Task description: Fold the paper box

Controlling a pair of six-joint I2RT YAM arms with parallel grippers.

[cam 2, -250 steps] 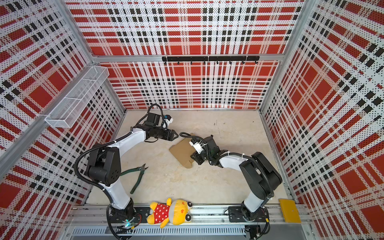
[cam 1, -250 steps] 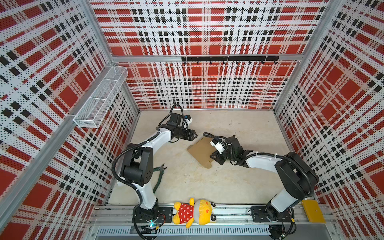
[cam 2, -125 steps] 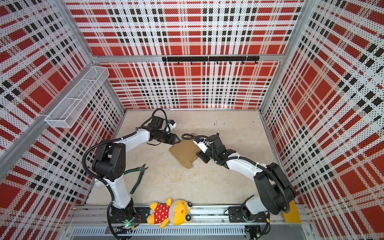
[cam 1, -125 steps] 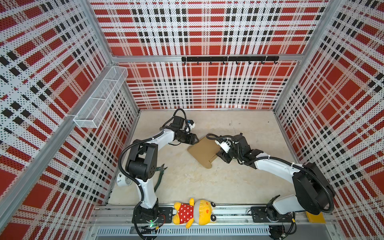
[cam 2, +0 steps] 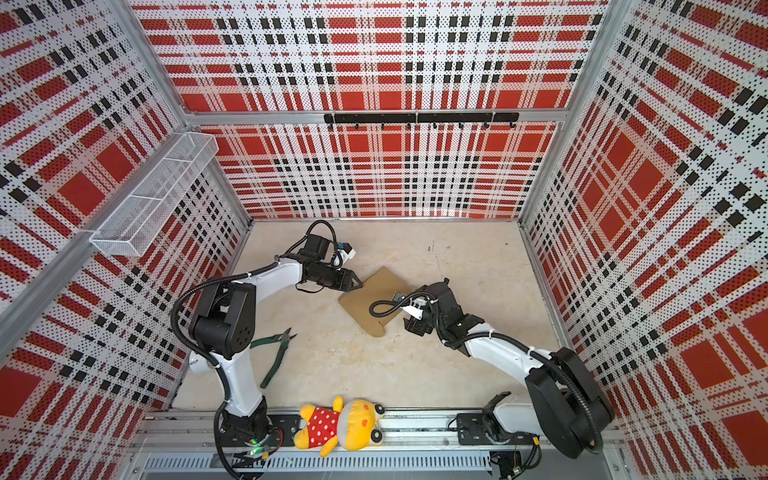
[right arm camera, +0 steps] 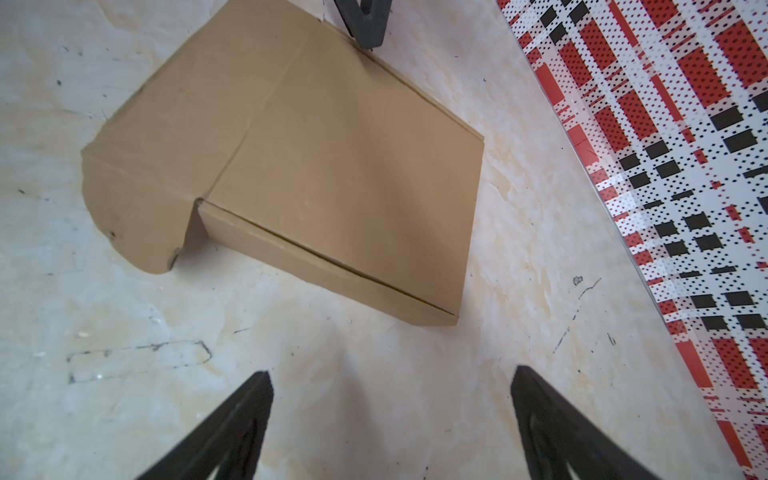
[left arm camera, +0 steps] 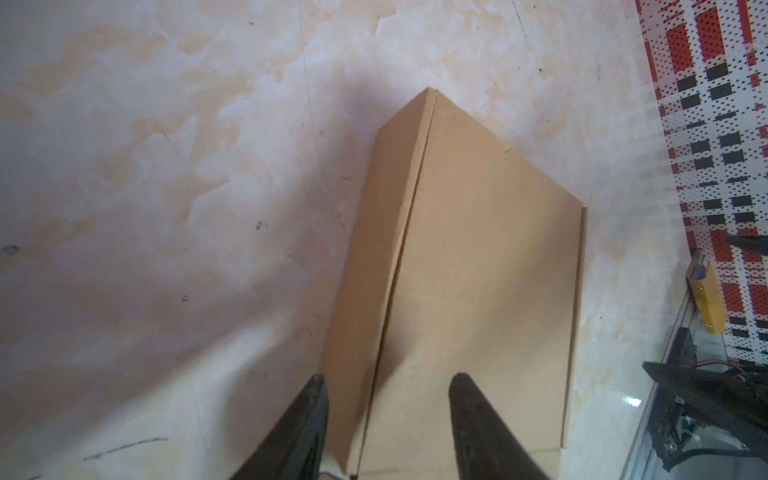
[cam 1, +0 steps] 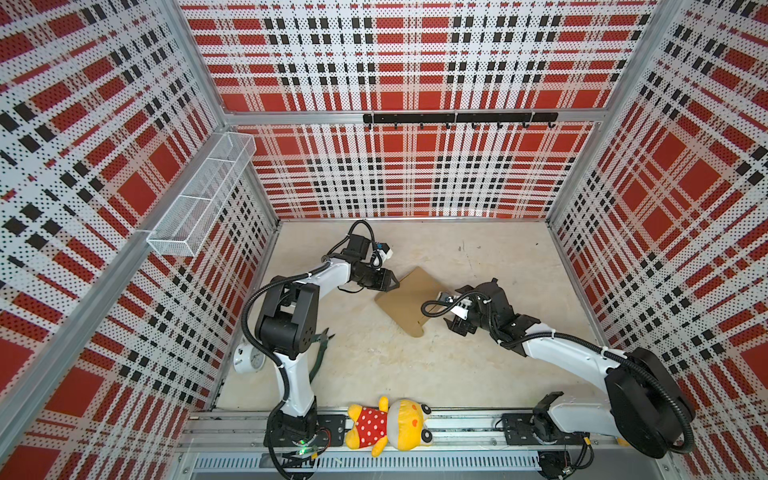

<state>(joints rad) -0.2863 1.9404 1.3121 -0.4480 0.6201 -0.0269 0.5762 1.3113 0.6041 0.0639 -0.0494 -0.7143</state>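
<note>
I see the paper box [cam 1: 409,301] [cam 2: 373,297] as plain brown corrugated cardboard, matte and smooth-faced. It is a shallow rectangle with its lid down, crisp edges and a thin seam along the side wall. One round-cornered flap [right arm camera: 137,178] lies flat beside it on the scuffed, marbled beige tabletop [right arm camera: 374,353], about midway between my two arms. Compared with a second ago, the box looks to be in the same spot. The right gripper [right arm camera: 390,376], which was then at the box's edge with its jaws narrow, has backed off onto bare tabletop. The left gripper [left arm camera: 386,380] [cam 1: 392,284] has moved in closer to the opposite side. My right jaws now stand spread wide, clear of the box and holding nothing. My left jaws are about half apart and straddle the box's corner, one finger [left arm camera: 307,415] beside the side wall and the other over the lid. I can't tell if either finger presses the cardboard.
</note>
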